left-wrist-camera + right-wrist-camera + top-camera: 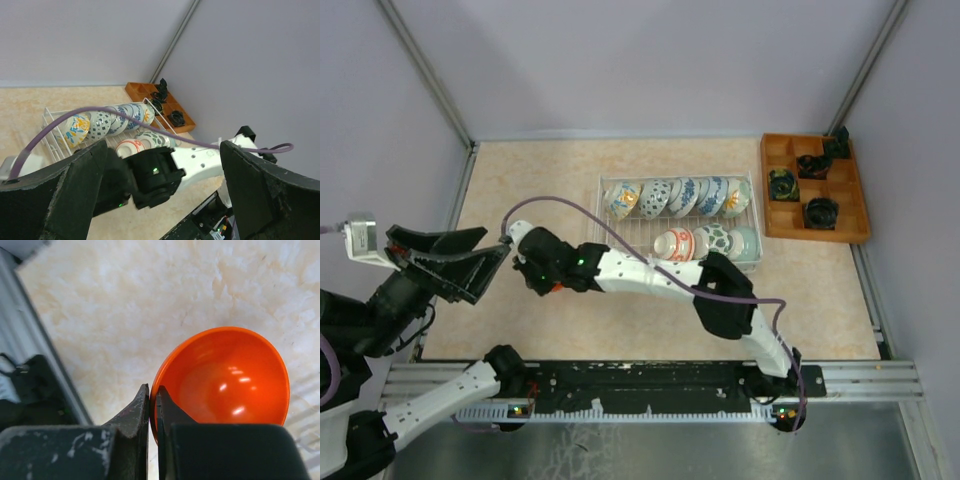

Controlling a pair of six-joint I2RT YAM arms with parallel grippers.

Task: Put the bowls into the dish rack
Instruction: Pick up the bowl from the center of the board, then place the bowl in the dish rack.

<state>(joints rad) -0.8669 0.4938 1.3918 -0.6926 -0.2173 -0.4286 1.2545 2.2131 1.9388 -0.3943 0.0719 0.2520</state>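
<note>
The beige marbled table [540, 180] fills most of my overhead view. At its centre sits the pale wire-grid dish rack [630, 235], and beside it, in the upper right of the frame, is the orange wooden compartment tray [775, 150] holding small black items [820, 212].

Eight patterned ceramic bowls [682, 196] lie tipped on their sides in the rack. Five are in the upper row and three are along its lower right.

My right arm reaches across to left of centre, across the rack's front edge. In the wrist view my right pincer [153, 405] is clenched on the rim of a glossy orange round bowl [225, 380], which shows at lower right over bare table. It is lifted off the table.

My left pincer [492, 245] is at the left edge, released wide and holding nothing.
</note>
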